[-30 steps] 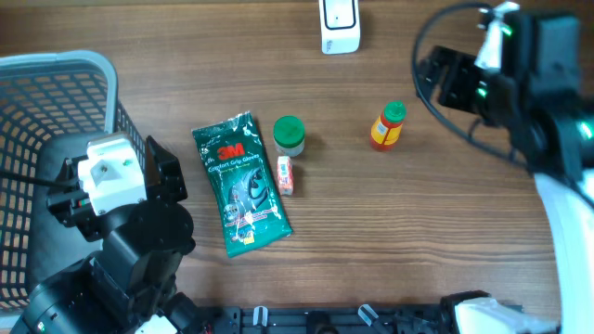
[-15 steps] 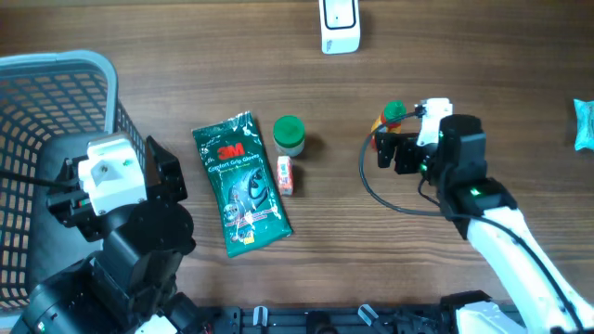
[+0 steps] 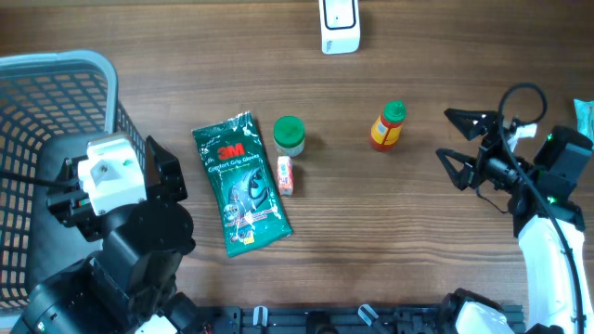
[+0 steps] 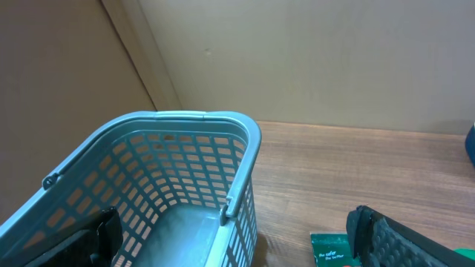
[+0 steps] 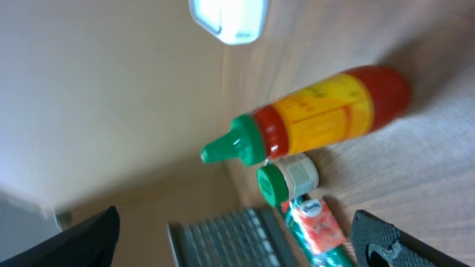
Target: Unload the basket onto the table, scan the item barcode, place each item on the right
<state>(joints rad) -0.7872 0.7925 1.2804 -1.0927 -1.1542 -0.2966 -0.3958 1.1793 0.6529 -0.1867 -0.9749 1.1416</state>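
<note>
A red and yellow sauce bottle [image 3: 388,127] with a green cap stands right of the table's middle. My right gripper [image 3: 448,135] is open a short way to its right, fingers pointing at it and nothing between them. The right wrist view shows the bottle [image 5: 319,111] ahead of that gripper [image 5: 237,239], apart from it. The white scanner [image 3: 340,26] stands at the far edge. My left gripper [image 4: 234,231] is open over the rim of the basket [image 4: 245,159], holding nothing.
A green-lidded jar [image 3: 289,134], a small red packet [image 3: 286,174] and a green 3M glove pack [image 3: 241,183] lie left of the bottle. The blue-grey basket [image 3: 107,79] fills the left side. A teal item [image 3: 585,119] shows at the right edge.
My right arm swung down from the far right, passed close beside the bottle, and now sits further right of it, still open. The left arm has not moved.
</note>
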